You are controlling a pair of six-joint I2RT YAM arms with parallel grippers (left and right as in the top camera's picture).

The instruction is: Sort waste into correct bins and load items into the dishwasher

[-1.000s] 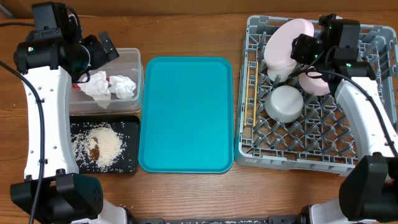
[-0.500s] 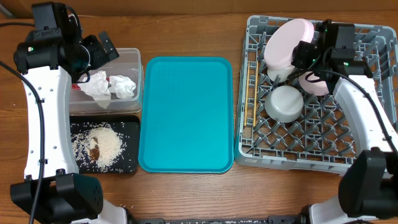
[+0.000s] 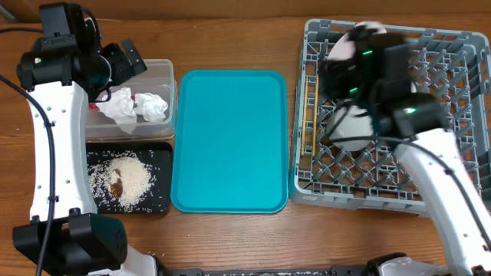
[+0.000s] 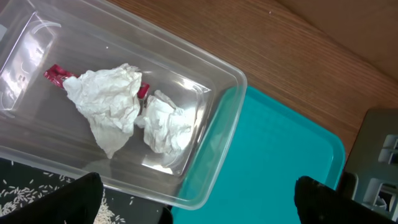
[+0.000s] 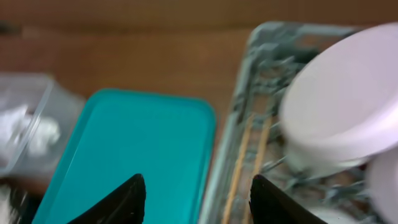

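Overhead: the left gripper [image 3: 129, 60] hung spread wide over the far right corner of the tub [image 3: 167, 77], holding nothing. The napkins [image 3: 135, 106] lay in the tub just near of its fingers. Nearer still, the black tray [image 3: 163, 201] held the rice [image 3: 132, 178] and the brown scrap [image 3: 116, 187]. The teal tray [image 3: 230, 138] sat in the middle, between the bins and the rack [image 3: 360, 193], with no waste or dish showing on it. The right arm [image 3: 430, 153] reached over the rack's far left part, its head a dark blur. Its fingers could not be made out here. Under it showed the plate [image 3: 360, 34] at the far edge, the grey-white bowl [image 3: 347, 134] and the chopsticks [image 3: 310, 115], lying near-to-far along the rack's left side.

Left wrist: the fingers stood far apart at the bottom corners with the tub's rim and the teal tray between them. A red wrapper [image 4: 56, 74] peeped from under the napkins, left of the gap.

Right wrist: the picture was smeared. The right gripper [image 5: 196, 199] was parted and empty, above the seam where the teal tray meets the rack. The chopsticks ran away from it just to its right, and the plate stood farther right.

Every task thing seemed already in its place, so the right arm, the nearer to the rack, likely needed only a clear lift past the plate.
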